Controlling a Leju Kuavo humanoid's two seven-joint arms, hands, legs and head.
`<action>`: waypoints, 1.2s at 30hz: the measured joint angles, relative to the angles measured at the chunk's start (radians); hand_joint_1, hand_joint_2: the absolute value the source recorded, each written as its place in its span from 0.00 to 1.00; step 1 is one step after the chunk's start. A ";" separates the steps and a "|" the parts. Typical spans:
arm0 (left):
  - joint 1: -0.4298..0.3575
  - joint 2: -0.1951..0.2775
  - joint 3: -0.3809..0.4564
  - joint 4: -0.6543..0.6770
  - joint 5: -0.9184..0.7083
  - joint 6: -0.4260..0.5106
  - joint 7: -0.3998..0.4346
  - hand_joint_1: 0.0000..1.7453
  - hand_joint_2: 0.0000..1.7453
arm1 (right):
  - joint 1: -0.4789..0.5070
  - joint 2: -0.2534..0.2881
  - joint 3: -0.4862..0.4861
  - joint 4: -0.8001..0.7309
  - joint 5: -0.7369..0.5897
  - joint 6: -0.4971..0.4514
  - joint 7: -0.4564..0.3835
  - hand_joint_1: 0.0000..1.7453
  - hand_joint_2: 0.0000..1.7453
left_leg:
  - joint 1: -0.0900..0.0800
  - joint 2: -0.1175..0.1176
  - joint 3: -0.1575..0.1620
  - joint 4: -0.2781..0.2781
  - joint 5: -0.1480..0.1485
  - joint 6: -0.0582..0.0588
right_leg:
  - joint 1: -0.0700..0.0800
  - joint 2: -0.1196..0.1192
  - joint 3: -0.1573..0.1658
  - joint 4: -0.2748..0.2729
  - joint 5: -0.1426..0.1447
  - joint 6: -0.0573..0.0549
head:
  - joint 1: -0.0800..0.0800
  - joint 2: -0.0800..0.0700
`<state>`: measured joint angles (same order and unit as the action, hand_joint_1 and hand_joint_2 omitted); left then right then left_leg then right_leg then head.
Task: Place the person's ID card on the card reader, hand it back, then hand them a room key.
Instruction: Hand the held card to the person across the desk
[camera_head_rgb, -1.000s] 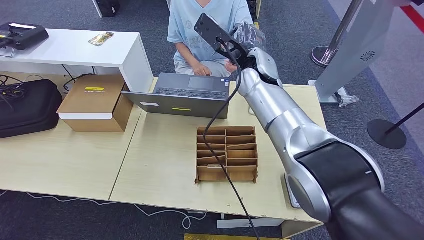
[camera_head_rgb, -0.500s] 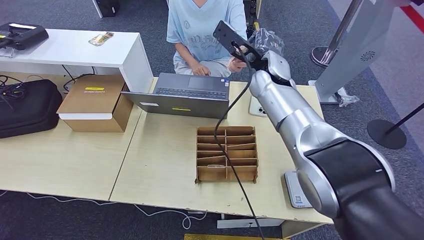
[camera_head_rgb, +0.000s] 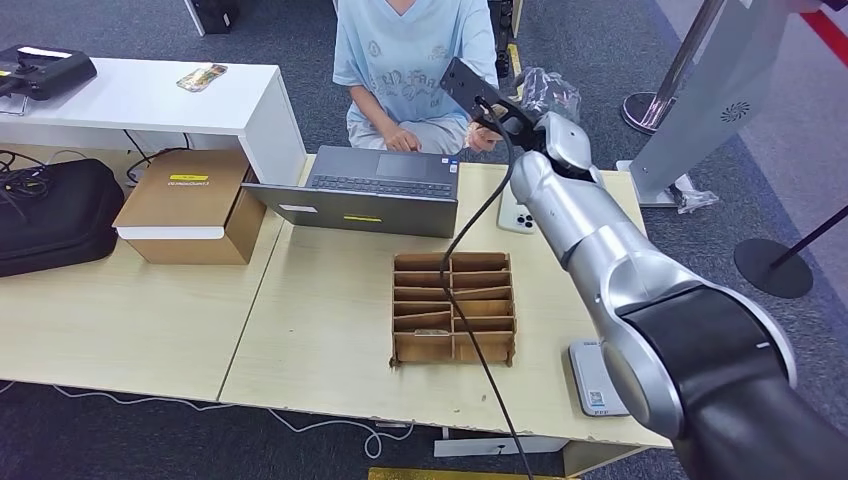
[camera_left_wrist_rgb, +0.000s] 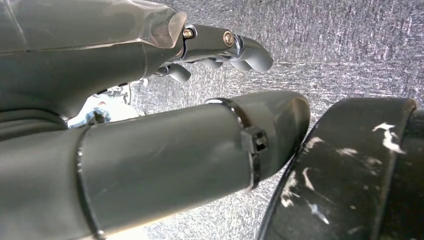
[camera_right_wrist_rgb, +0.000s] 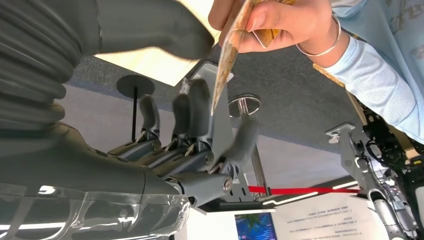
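I find the table (camera_head_rgb: 330, 330) filling the middle of the head view, with the person (camera_head_rgb: 415, 60) seated behind it at top centre. My right arm reaches from lower right up to upper centre, evidently to meet that person across the far edge.

A laptop (camera_head_rgb: 375, 190) sits open at centre, facing the person. Below it stands a cardboard divider tray (camera_head_rgb: 455, 308); its slots look meant for key cards, though I cannot tell what they contain. The card reader (camera_head_rgb: 595, 378) lies flat at lower right, near my side, bare, presumably so I can lay a card on it.

In the right wrist view, the right hand (camera_right_wrist_rgb: 195, 135) has its fingers spread and thumb apart, holding nothing. The person's hand (camera_right_wrist_rgb: 280, 22) at top centre pinches the ID card (camera_right_wrist_rgb: 227, 55) edge-on, its lower edge dipping between my fingers and thumb. I judge this a handover to the person; my right hand has just released the card.

The left hand (camera_left_wrist_rgb: 220, 47) hangs over carpet, fingers loosely curled; whether it holds anything I cannot tell.
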<state>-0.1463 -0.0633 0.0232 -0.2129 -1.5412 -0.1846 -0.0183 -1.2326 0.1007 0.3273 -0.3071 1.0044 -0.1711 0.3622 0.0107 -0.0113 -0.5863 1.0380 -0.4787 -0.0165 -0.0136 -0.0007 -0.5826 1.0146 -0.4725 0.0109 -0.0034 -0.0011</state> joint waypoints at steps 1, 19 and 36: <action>0.000 0.000 0.000 0.000 0.000 0.000 0.000 0.00 0.00 | 0.001 0.000 0.000 0.000 0.002 -0.004 -0.005 0.00 1.00 | 0.000 0.000 0.000 0.000 0.000 0.000 | 0.000 0.000 0.000 0.000 0.000 0.000 | 0.000 0.000; 0.012 0.000 0.000 0.000 0.004 0.040 0.001 0.00 0.00 | 0.061 -0.004 -0.196 -0.116 -0.267 -0.462 -0.491 0.00 1.00 | 0.000 0.000 -0.001 0.000 0.000 0.000 | 0.000 0.000 0.000 0.000 0.000 0.000 | 0.000 0.000; 0.067 0.014 0.002 0.000 0.022 0.101 0.004 0.00 0.00 | 0.630 -0.052 -0.218 -0.901 -0.589 -0.466 -0.800 0.00 1.00 | 0.000 -0.001 -0.001 0.000 -0.001 0.001 | 0.000 -0.002 0.000 -0.001 -0.001 0.001 | 0.000 0.000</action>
<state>-0.0794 -0.0492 0.0250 -0.2129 -1.5194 -0.0835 -0.0145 -0.6029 0.0490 0.1091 -1.2081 0.4154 -0.6375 -0.4374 0.0106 -0.0128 -0.5878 1.0376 -0.4801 -0.0157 -0.0136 -0.0032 -0.5826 1.0137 -0.4736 0.0115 -0.0033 -0.0011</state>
